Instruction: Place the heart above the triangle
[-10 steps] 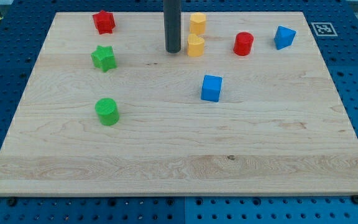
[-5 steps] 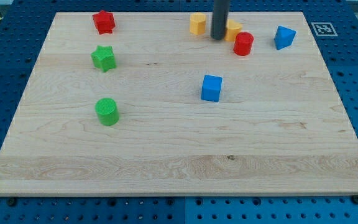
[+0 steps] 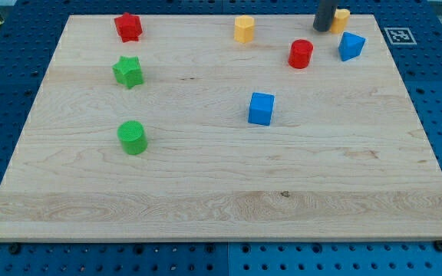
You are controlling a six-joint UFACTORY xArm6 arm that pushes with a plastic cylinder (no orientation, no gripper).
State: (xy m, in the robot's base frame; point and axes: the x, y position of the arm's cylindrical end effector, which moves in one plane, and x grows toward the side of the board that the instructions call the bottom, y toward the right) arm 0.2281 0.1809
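Observation:
The yellow heart (image 3: pixel 341 18) lies near the board's top edge at the view's upper right, partly hidden by the rod. The blue triangle (image 3: pixel 351 46) lies just below it, slightly to the right. My tip (image 3: pixel 323 29) stands against the heart's left side, up and left of the triangle and above the red cylinder (image 3: pixel 301 54).
A yellow hexagon (image 3: pixel 243 29) lies at top centre, a blue cube (image 3: pixel 261 108) in the middle. A red star (image 3: pixel 128 27), a green star (image 3: pixel 128 71) and a green cylinder (image 3: pixel 132 137) lie at the left. The wooden board (image 3: pixel 221 207) ends just above the heart.
My tip has swept right and up along the top of the board. It pushed the yellow heart from beside the hexagon, past the red cylinder, to above the blue triangle.

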